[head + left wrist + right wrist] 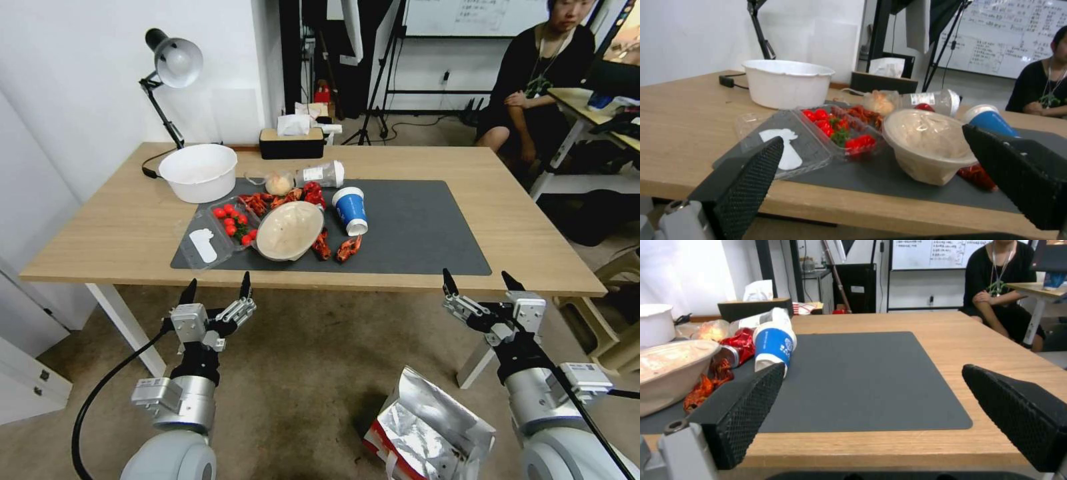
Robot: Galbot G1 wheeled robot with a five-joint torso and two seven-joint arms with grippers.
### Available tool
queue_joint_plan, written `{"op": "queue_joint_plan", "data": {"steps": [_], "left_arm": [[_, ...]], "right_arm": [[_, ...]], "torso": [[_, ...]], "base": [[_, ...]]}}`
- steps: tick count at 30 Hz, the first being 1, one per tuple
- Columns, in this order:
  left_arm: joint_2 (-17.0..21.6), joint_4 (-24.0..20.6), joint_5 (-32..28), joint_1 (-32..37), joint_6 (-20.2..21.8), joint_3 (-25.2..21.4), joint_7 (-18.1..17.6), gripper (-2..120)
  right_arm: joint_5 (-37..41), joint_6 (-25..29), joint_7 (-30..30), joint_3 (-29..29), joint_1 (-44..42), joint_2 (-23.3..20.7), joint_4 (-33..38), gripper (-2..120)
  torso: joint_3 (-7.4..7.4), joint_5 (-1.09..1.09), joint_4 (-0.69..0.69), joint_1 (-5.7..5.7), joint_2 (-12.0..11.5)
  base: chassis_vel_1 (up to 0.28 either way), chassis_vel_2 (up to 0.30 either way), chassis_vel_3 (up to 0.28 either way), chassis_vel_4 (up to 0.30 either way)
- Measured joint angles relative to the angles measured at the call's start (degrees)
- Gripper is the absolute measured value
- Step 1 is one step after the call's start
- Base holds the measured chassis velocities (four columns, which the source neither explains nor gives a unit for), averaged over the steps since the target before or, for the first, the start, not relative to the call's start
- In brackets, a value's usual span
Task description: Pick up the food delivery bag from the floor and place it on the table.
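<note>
Food delivery bag (pixel 427 433) lying on the floor (pixel 300 373), foil lining crinkled and facing up, red side and a white strap handle at its lower edge. Just ahead of the robot, nearer its right arm, beside a white leg of the surface (pixel 533 247). Not held by anything.

Right claw (pixel 483 283) raised above the floor just in front of the surface's near edge, fingers spread wide, empty, well apart from the bag below it. Left claw (pixel 217 288) at the same height off to the left, likewise spread wide and empty, near the front edge.

On the light-wood top, a dark grey mat (pixel 413 227); right half of the mat bare. On the left half: a clear plastic tray of cherry tomatoes (pixel 230 223), a lidded bowl (pixel 288 230) standing upright, a blue paper cup (pixel 350 209) lying over, red crayfish (pixel 347 248) scattered just beside the bowl, a toppled clear bottle (pixel 323 173). Behind the tray, off the mat, a white tub (pixel 199 172). Farther back, a desk lamp (pixel 170 73) and a dark tissue box (pixel 291 141).
</note>
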Motion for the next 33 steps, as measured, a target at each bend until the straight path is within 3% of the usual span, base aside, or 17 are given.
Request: {"op": "queue_joint_plan", "data": {"steps": [9, 17, 33], "left_arm": [[0.0, 0.5, 0.4, 0.0, 0.5, -0.1, -0.6, 100], [0.0, 0.9, 0.7, 0.1, -0.1, -0.2, -0.4, 100], [0.0, 1.2, 0.7, 0.1, -0.7, -0.3, -0.1, 100]], "right_arm": [[0.1, 0.0, 0.2, -0.2, 0.1, 0.0, -0.2, 100], [-0.1, 1.2, -0.4, -0.5, 0.0, -0.2, -0.6, 100], [-0.4, 2.4, -0.7, -0.8, -0.2, -0.5, -1.1, 100]], "torso": [[-0.28, 0.00, 0.00, -0.23, -0.5], [-2.39, 0.00, 0.00, -1.89, -4.3], [-4.80, 0.00, 0.00, -3.77, -8.6]], "base": [[0.000, 0.000, 0.000, 0.000], [0.000, 0.000, 0.000, 0.000], [0.000, 0.000, 0.000, 0.000]]}}
